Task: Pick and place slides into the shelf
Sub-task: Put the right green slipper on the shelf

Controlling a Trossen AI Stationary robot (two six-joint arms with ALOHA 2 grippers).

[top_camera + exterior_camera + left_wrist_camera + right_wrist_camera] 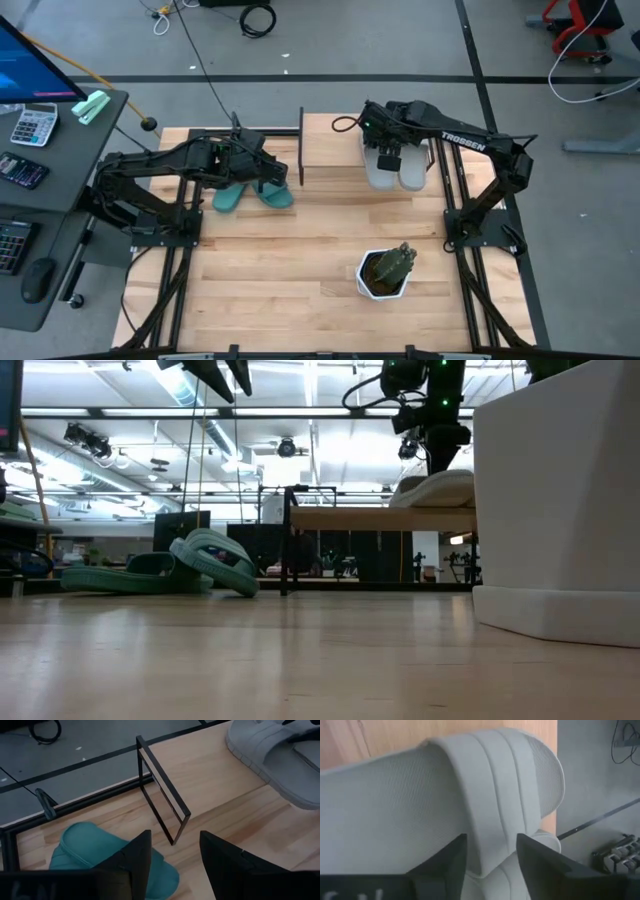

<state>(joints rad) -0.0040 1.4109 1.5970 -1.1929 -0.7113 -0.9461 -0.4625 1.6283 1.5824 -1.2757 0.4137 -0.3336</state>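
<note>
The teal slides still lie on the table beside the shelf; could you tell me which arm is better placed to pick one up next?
Left. The left gripper hovers open right over the teal slides, while the right gripper is across the shelf, over the grey slides.

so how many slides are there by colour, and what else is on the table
teal-green slides: 2
light grey slides: 2
shelf: 1
white pot with a plant: 1
total: 6
</note>
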